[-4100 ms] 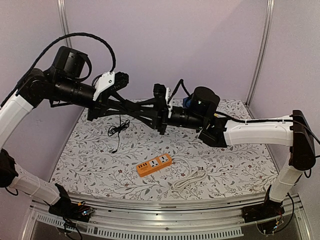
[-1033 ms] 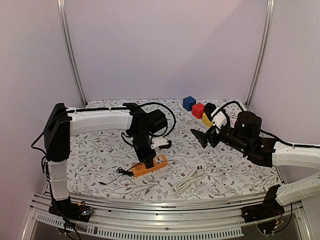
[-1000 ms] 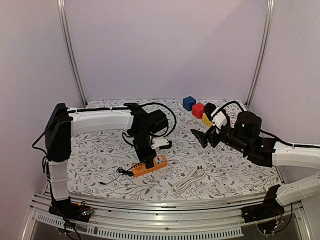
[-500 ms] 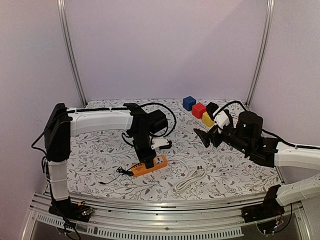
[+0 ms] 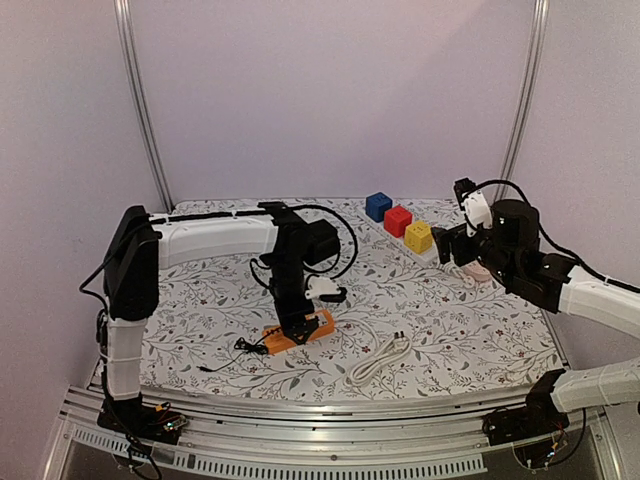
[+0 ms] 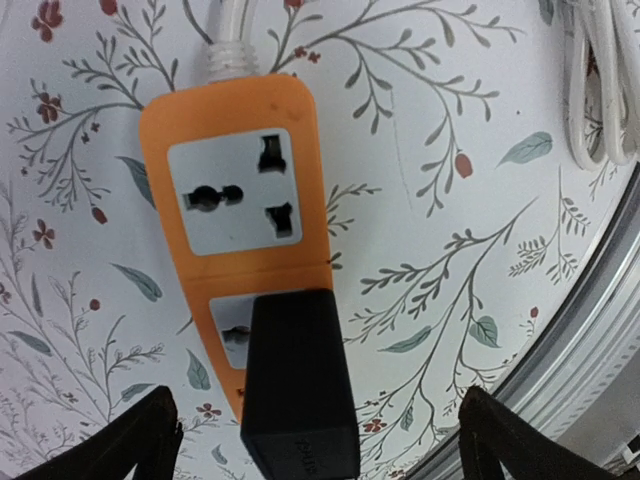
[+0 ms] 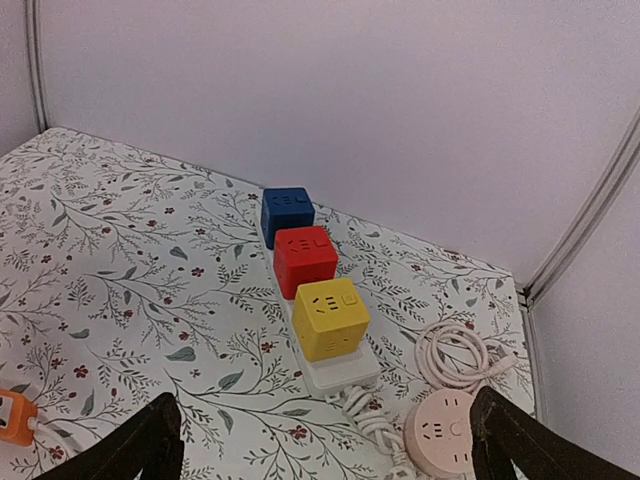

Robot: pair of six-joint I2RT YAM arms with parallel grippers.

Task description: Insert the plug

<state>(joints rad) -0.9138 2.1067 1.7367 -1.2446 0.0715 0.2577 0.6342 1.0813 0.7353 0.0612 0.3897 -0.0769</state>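
Observation:
The orange power strip [image 6: 235, 200] lies flat on the flowered cloth, its upper socket uncovered. A black plug [image 6: 298, 385] stands upright in its second socket. My left gripper [image 6: 320, 440] hangs straight above it, open, with both fingertips well clear of the plug's sides. In the top view the left gripper [image 5: 300, 322] covers the near part of the strip [image 5: 320, 324], and the plug's thin black cable [image 5: 235, 348] trails to the left. My right gripper [image 5: 452, 245] is open and holds nothing, far off at the back right.
Blue [image 7: 288, 215], red [image 7: 305, 260] and yellow [image 7: 332, 318] socket cubes sit in a row on a white base. A pink round socket [image 7: 448, 432] with a looped white cord [image 7: 462, 355] lies beside them. A bundled white cable [image 5: 378, 360] rests near the front edge.
My left gripper has opened and let go of the black plug, which stays upright in the orange strip. My right arm has drawn back to the right, toward the cubes.

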